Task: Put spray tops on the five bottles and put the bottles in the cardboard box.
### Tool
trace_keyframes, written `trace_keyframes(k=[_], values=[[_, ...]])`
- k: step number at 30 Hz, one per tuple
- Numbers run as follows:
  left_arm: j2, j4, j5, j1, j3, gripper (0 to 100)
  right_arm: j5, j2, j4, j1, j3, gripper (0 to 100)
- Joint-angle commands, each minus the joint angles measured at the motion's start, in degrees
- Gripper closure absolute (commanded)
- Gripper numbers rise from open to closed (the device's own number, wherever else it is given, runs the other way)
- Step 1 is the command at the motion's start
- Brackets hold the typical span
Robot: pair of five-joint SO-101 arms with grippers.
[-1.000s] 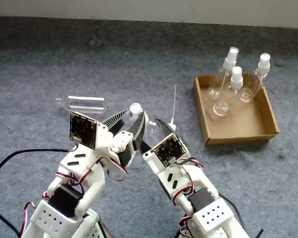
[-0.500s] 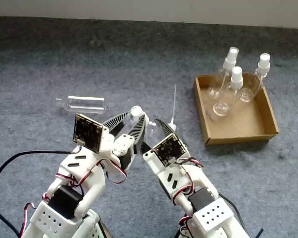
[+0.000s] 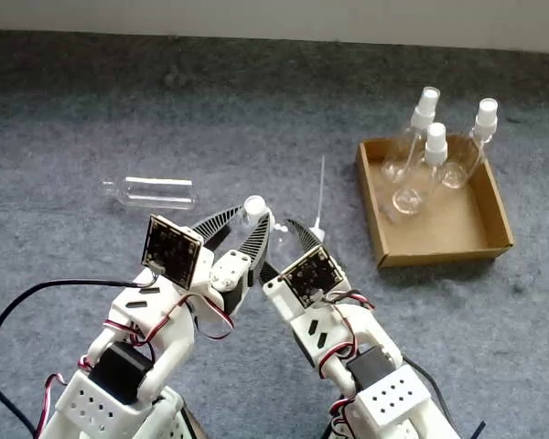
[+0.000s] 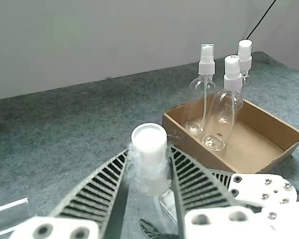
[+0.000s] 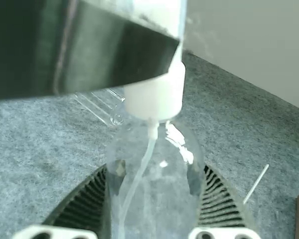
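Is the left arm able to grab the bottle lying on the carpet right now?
Probably not yet. The left gripper is shut on the spray top over the upright bottle in the right gripper. The lying bottle sits on carpet beside that arm, so the way looks free once it lets go.

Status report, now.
Left gripper shut on spray top. Right gripper shut on bottle. Three capped bottles in box. Bare bottle lying loose.
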Motion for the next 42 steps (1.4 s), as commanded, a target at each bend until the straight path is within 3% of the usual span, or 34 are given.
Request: trace_keyframes(k=[1,9,17,33,42], values=[[0.3,1.8,-0.7,0.5,1.3,99,0.5,-1.3,-1.5,0.7,6.9,90.4],[0.3,1.8,-0.7,-3.3,1.3,99,0.5,-1.3,-1.5,0.7,6.9,90.4],[0.3,8.6,-0.5,-3.6,1.3,82,0.5,-1.3,-1.5,0.7,6.9,90.4],[0.2,9.2,-0.8,-3.7,0.6,81,0.5,-1.3,-1.5,0.7,6.9,90.4],[0.2,9.5,-0.8,-14.0,-5.1,81,0.5,-1.3,-1.5,0.7,6.9,90.4]])
